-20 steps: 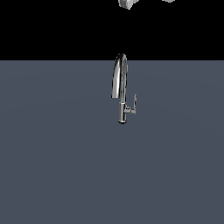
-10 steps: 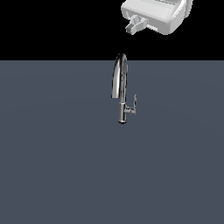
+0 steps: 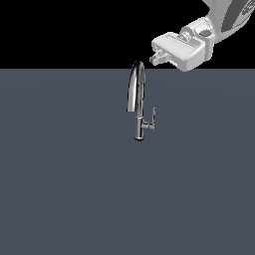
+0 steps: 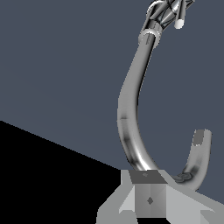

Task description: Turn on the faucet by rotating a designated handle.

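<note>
1 arm's fingers [image 3: 155, 56], clenched on nothing, hover above the faucet [image 3: 137, 99] mid-bench [image 3: 60, 189] in the approach step; next they must drop beside the handle [image 3: 152, 118].

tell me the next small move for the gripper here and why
Probably lower it further toward the handle. The gripper hangs above the faucet, level with the spout's top and apart from it, while the lever sits low on the stem, on the exterior view's right.
</note>
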Robot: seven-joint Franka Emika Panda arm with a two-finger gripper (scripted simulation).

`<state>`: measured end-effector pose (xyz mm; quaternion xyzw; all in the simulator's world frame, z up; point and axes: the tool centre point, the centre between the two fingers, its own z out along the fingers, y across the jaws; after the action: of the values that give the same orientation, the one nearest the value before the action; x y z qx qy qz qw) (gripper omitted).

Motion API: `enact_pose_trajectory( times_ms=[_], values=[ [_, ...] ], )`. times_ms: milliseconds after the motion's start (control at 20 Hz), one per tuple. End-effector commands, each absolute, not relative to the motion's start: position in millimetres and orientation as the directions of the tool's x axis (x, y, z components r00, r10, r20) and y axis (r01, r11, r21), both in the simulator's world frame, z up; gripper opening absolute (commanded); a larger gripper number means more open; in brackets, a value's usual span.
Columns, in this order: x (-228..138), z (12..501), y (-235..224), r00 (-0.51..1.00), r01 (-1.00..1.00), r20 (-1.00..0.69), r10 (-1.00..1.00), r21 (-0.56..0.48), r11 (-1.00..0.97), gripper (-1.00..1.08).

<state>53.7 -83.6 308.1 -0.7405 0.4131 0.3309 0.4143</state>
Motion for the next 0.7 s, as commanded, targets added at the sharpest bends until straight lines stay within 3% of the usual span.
enact_pose_trajectory(
  times_ms=[0,650],
  values=[
    [64.0,288.8,-90.5,0.384,-0.916,-0.869,-0.312,-0.317,-0.245,-1.00],
    [96.6,176.7,-112.1,0.101,-0.988,-0.989,-0.111,-0.113,0.108,-1.00]
  ],
)
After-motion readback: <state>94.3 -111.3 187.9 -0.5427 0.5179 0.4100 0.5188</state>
